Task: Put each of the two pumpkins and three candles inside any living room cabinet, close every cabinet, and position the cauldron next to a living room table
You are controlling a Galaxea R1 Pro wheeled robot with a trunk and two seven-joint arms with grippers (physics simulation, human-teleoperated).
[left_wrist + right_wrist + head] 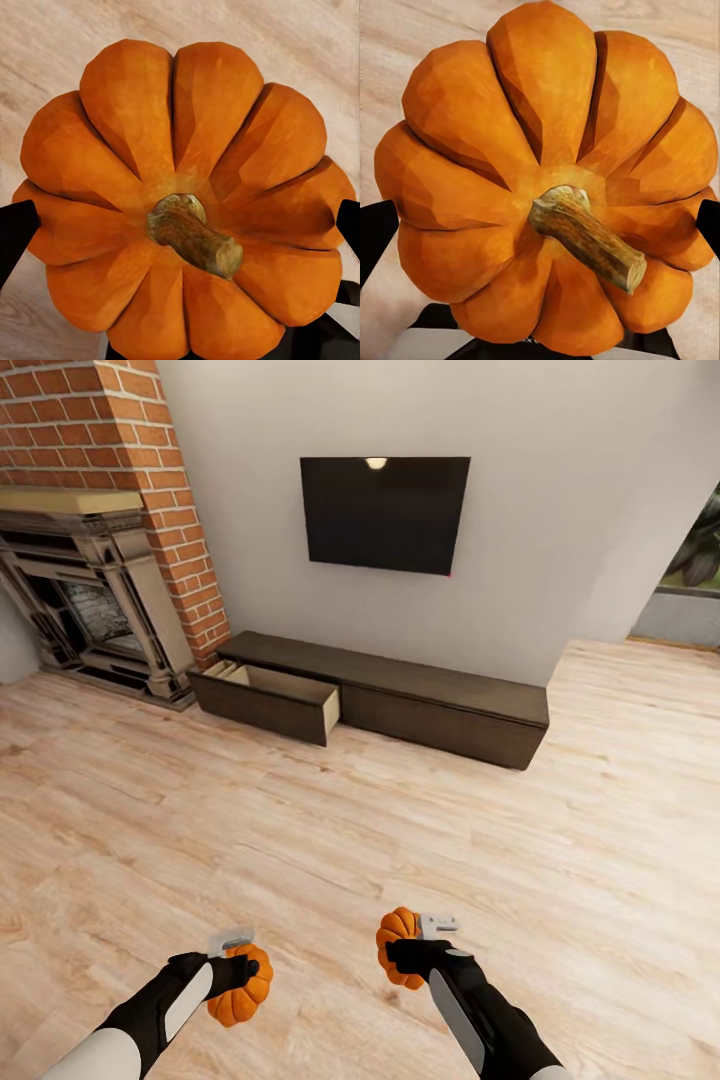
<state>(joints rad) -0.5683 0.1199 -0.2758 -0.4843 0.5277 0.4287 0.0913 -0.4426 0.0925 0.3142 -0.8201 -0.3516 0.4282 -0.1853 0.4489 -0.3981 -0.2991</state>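
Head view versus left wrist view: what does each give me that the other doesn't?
Head view alone: the cabinet along the wall with one drawer pulled open, the right tool carrying the second pumpkin, plus fireplace and TV. Left wrist view alone: the pumpkin's stem close up. Both: the left tool's pumpkin over wood floor.

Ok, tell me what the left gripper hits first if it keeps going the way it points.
Probably the wooden floor: the left gripper, shut on a pumpkin, points down at bare boards. The gap is unclear.
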